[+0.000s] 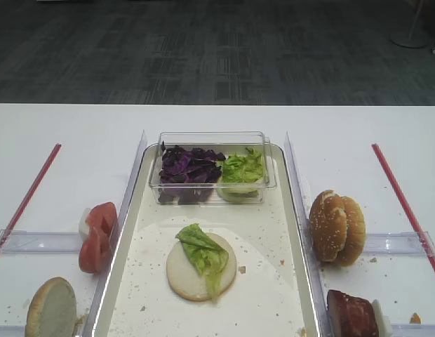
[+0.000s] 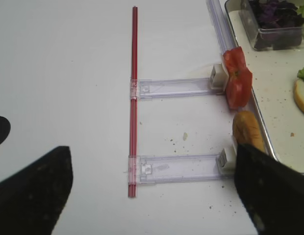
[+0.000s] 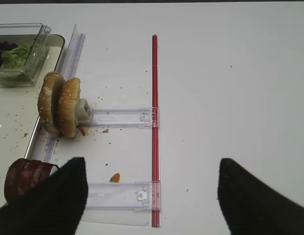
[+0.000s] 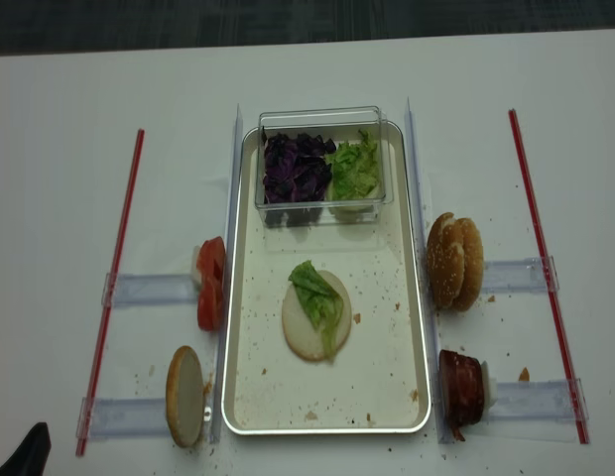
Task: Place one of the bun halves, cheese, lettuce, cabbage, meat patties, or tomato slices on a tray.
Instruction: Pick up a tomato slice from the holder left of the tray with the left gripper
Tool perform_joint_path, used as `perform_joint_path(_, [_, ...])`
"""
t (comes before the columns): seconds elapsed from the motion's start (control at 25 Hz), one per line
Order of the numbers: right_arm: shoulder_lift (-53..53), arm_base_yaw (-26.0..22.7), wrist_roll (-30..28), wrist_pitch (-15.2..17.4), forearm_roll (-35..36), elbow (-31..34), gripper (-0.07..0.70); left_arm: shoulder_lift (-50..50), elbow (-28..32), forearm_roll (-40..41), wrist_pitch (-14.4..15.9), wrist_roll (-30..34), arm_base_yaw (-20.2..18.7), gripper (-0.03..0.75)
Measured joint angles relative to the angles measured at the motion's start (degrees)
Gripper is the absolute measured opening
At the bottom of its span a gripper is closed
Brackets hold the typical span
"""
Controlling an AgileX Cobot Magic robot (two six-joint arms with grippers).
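The tray (image 1: 273, 281) holds a flat bun half (image 1: 186, 275) with a lettuce leaf (image 1: 203, 253) on it. Cabbage (image 1: 186, 168) and more lettuce (image 1: 242, 168) fill a clear tub at the tray's far end. Left of the tray stand tomato slices (image 1: 97, 235) and a bun half (image 1: 52, 309). Right of it stand sesame bun halves (image 1: 337, 226) and meat patties (image 1: 351, 314). No cheese shows. My left gripper (image 2: 154, 196) is open over the table, left of the bun half (image 2: 247, 129). My right gripper (image 3: 152, 200) is open and empty, with the patties (image 3: 24, 178) beside its left finger.
Clear plastic rails (image 2: 176, 166) and red strips (image 2: 134, 98) lie on the white table on both sides of the tray. The clear tub (image 4: 322, 117) takes up the tray's far end. Crumbs speckle the tray floor (image 4: 377, 367).
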Motion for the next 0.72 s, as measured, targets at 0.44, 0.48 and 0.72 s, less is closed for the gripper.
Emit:
perform_joint_path(0.44, [0.0, 0.0, 0.0, 0.0, 0.0, 0.0, 0.571, 0.0, 0.0, 0.0, 0.0, 0.0, 0.0, 0.615])
perform_joint_path(0.48, [0.0, 0.0, 0.0, 0.0, 0.0, 0.0, 0.571, 0.0, 0.0, 0.0, 0.0, 0.0, 0.0, 0.615])
perform_joint_path(0.72, [0.0, 0.0, 0.0, 0.0, 0.0, 0.0, 0.571, 0.0, 0.0, 0.0, -0.2, 0.0, 0.0, 0.615])
